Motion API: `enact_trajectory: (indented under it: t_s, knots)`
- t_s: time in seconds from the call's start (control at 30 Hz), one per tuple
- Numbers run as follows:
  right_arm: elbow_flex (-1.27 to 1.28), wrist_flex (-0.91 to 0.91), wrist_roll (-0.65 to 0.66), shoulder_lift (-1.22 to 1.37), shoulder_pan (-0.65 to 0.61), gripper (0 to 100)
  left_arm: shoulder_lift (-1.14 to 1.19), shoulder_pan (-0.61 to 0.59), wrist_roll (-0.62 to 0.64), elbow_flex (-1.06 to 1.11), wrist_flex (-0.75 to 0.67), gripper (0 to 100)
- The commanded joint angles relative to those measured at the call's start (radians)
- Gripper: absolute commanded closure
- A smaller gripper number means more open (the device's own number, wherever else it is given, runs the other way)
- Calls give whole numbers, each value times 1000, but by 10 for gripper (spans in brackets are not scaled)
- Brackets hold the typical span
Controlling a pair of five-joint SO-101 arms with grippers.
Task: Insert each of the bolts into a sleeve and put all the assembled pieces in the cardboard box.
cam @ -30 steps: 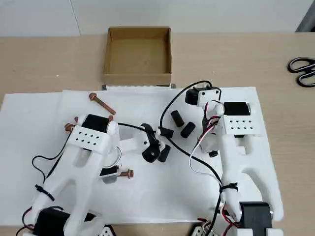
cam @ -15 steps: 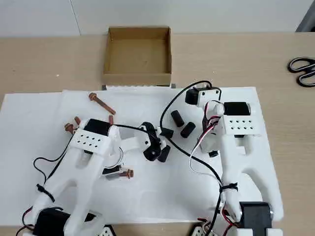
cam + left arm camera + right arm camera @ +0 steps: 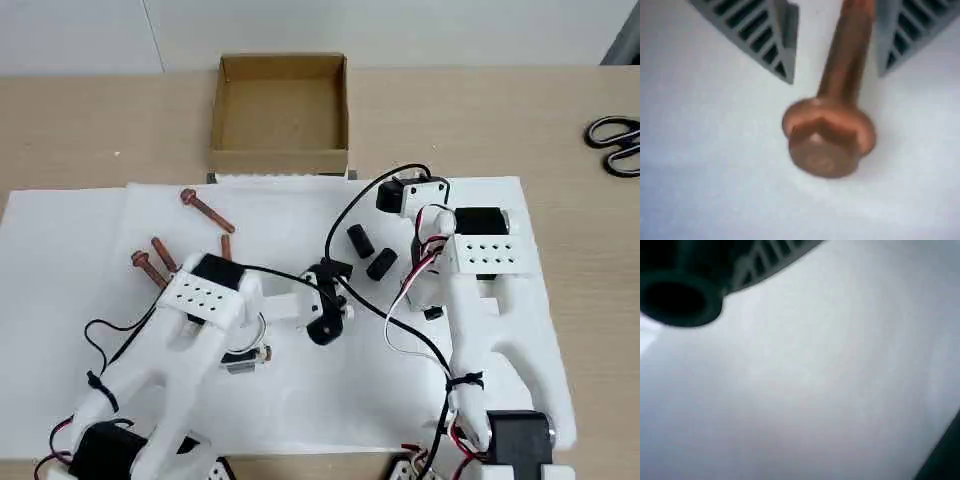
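Observation:
A copper bolt point(image 3: 832, 135) lies on the white sheet with its hex head toward the left wrist camera. My left gripper point(image 3: 835, 75) is open and straddles its shaft, which lies near one ribbed finger point(image 3: 892, 45) and apart from the other. From above, that gripper point(image 3: 248, 358) sits under the left arm. A black sleeve point(image 3: 677, 295) rests against a ribbed finger point(image 3: 770, 260) of my right gripper point(image 3: 432, 311), which is shut on it above the sheet. Loose bolts point(image 3: 205, 210) and sleeves point(image 3: 360, 240) lie mid-sheet. The cardboard box point(image 3: 278, 158) stands behind, empty.
Three more bolts point(image 3: 158, 255) lie left of the left arm's elbow. Another sleeve point(image 3: 381, 263) lies between the arms. Black cables point(image 3: 345, 215) loop across the sheet's middle. Scissors point(image 3: 615, 140) rest at the far right on the wooden table.
The left arm has shifted right, uncovering bolts on its left, and its black wrist part now hides a sleeve. The right arm has not moved.

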Motion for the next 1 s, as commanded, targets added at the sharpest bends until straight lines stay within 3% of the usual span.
enact_trajectory:
  t_s: [0.0,0.6,0.77,0.97]
  knots:
    - [-5,7,5,-41,4,995,2,5,-5,7,-37,893]
    - [-5,5,5,-35,4,995,3,3,-6,127,-150,895]
    - [-5,7,5,-36,4,995,2,0,-5,137,-144,996]
    - [-8,7,5,-42,2,995,-8,-3,17,107,-106,994]
